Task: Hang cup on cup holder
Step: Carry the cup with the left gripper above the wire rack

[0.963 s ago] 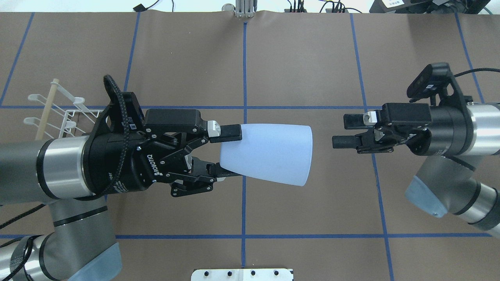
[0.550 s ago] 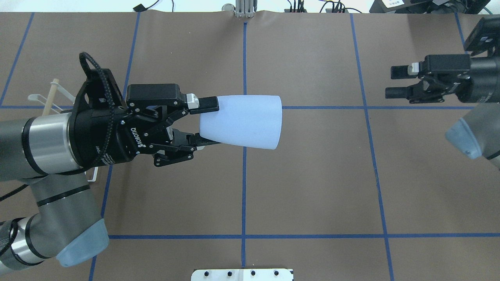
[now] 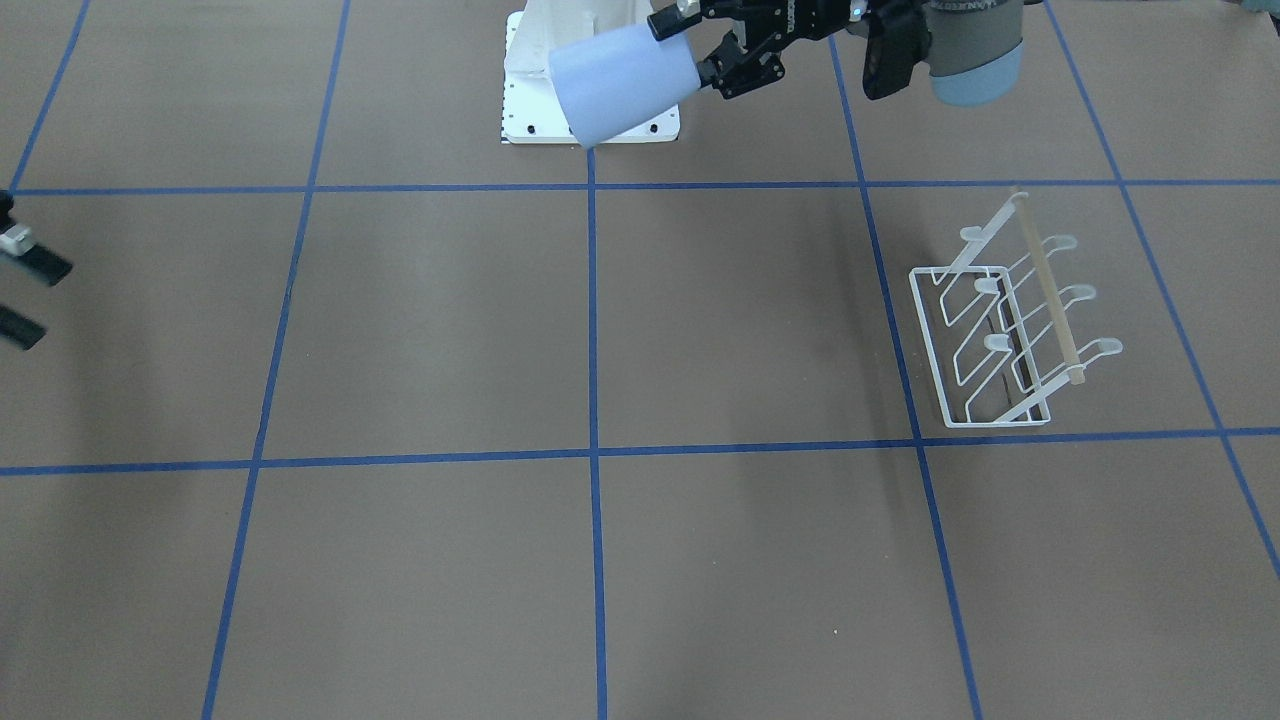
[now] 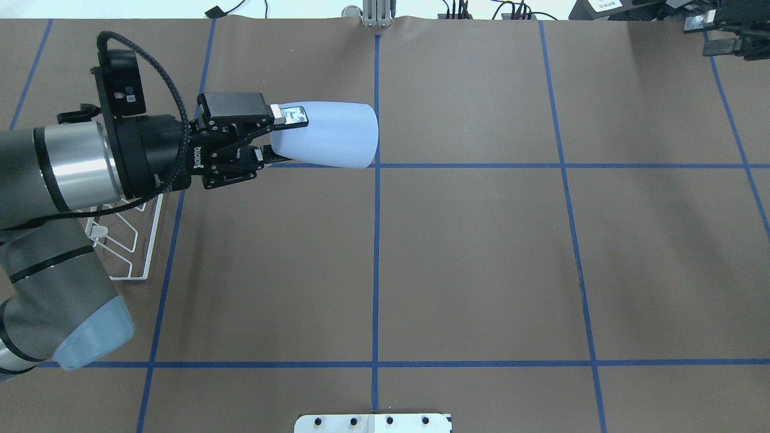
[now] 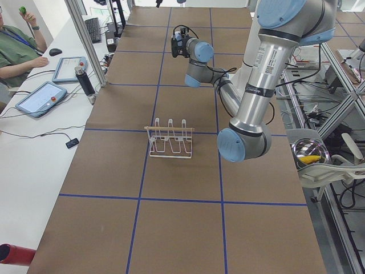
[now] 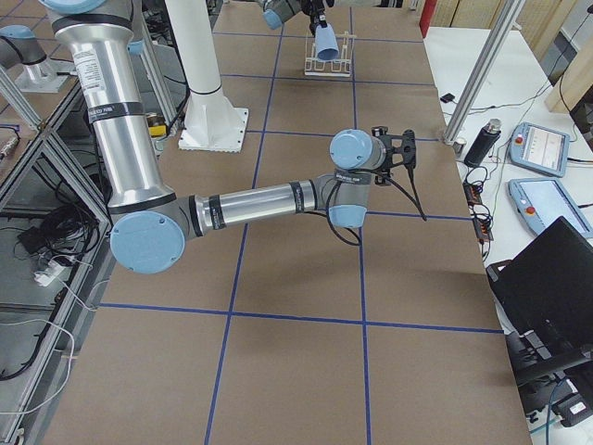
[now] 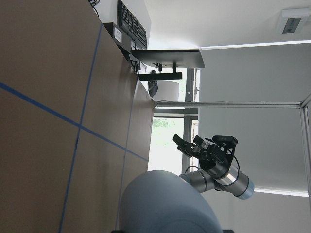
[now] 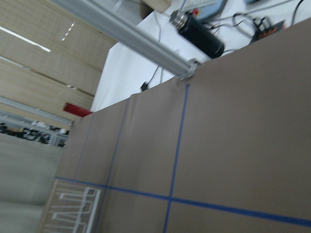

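Observation:
The pale blue cup [image 4: 331, 135] lies on its side in the air, held at its narrow bottom end, with its rim pointing towards the table's middle. My left gripper [image 4: 281, 137] is shut on it, high above the table; it also shows in the front view [image 3: 690, 45] with the cup [image 3: 620, 80]. The white wire cup holder [image 3: 1000, 320] with its wooden bar stands on the table, and no cup hangs on it. In the overhead view the cup holder [image 4: 123, 240] is mostly hidden under my left arm. My right gripper [image 4: 701, 35] is open and empty at the far right corner.
A white base plate [image 4: 373, 423] sits at the table's near edge. Blue tape lines cross the brown table [image 4: 481, 258]. An operator [image 5: 14, 45] and tablets [image 5: 40, 97] are beyond the far edge. A black cylinder [image 6: 482, 144] stands by a frame post.
My left gripper has carried the cup away from the robot and to the left, towards the rack. My right gripper has drawn back to the far right corner, still open.

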`<state>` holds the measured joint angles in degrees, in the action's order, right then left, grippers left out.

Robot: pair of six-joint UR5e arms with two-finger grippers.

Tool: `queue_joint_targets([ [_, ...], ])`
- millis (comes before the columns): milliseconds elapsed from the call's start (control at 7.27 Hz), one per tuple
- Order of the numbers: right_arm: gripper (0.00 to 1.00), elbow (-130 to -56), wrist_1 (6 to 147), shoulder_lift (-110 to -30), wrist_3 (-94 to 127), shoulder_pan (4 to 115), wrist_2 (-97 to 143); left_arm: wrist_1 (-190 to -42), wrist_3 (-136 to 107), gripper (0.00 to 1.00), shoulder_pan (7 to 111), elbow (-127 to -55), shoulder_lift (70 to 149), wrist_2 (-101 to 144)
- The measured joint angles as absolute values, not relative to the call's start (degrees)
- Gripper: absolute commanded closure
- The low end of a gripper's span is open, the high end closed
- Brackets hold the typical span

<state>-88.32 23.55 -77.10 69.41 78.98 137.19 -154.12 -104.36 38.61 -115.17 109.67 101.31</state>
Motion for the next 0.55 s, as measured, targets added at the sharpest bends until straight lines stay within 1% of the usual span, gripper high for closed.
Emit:
queue_joint_targets([
  [275,0.00,-88.34,42.90,-76.90,47.51,81.38,125.75,-138.24,-95.56,1.00,42.24,-119.62,109.69,101.38],
  [550,0.00,-88.28,58.77,-76.77,25.38,82.16,118.19,-120.48,-85.14,1.00,46.29,-125.63,109.74,101.57],
])
